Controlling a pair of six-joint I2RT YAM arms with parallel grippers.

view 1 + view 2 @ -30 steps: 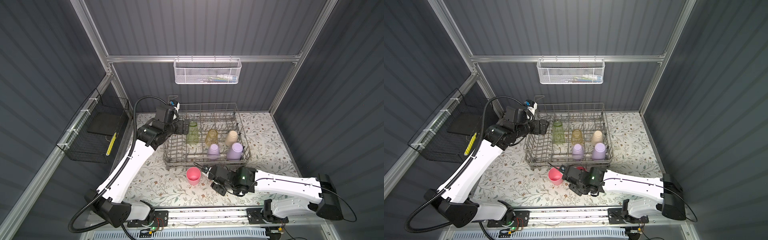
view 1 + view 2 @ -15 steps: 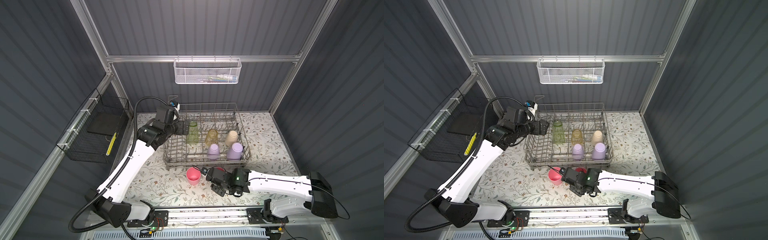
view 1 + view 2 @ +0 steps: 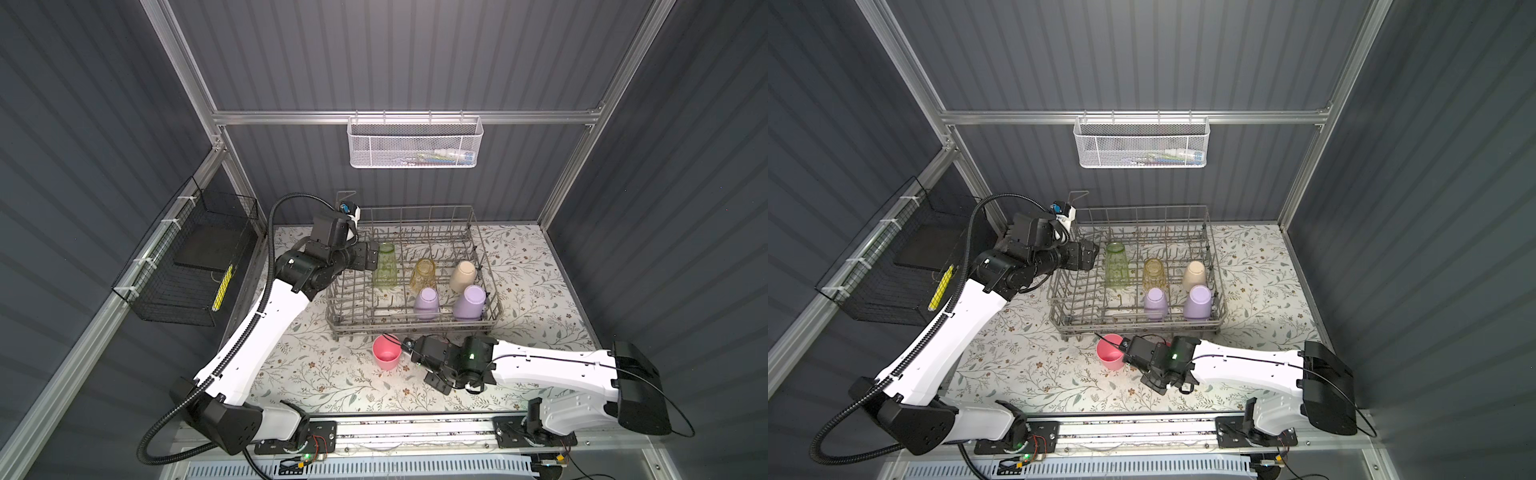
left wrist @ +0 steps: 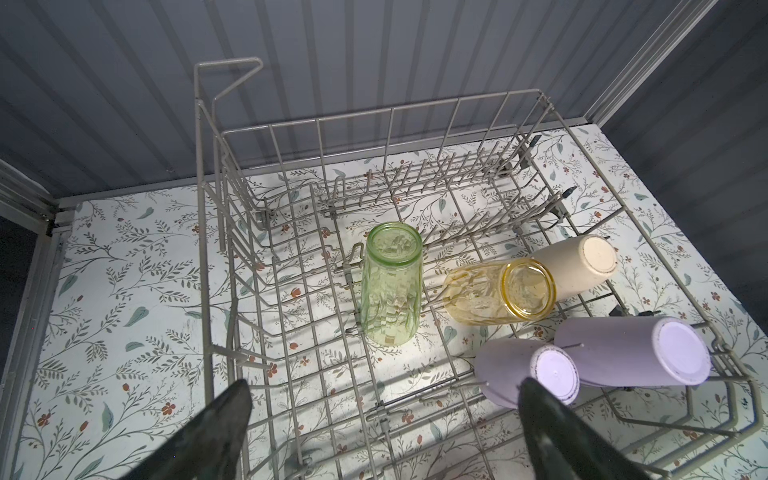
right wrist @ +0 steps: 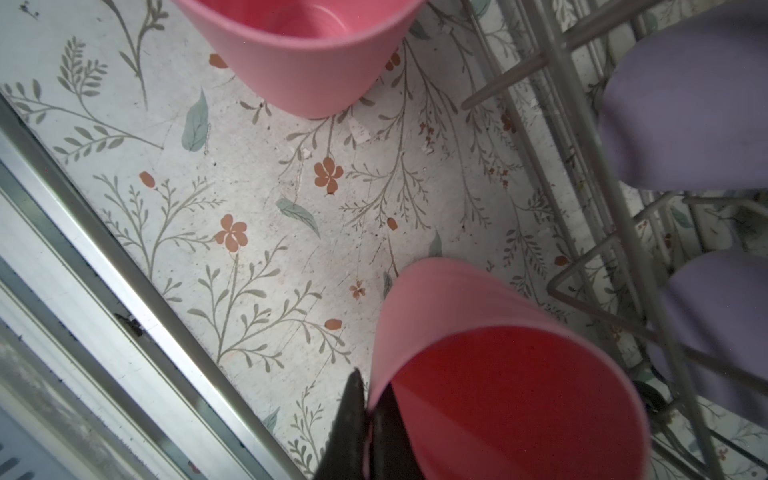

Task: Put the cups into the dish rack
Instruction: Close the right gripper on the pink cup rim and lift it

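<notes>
Left arm stretches forward, elbow raised; the left end effector (image 4: pixel 382 415) hangs with its fingers spread wide. Right arm lies low, reaching across; the right end effector (image 5: pixel 368 415) pinches a pink plastic cup (image 5: pixel 478 311) by its rim.

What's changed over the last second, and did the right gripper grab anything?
The right gripper moved slightly down and closed on the nearer pink cup at its rim. Unchanged: left gripper open over the dish rack, its five cups, the other pink cup on the table.

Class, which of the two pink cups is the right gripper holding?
The pink cup beneath the right wrist, its rim pinched by the right gripper; the other pink cup stands free, untouched.
</notes>
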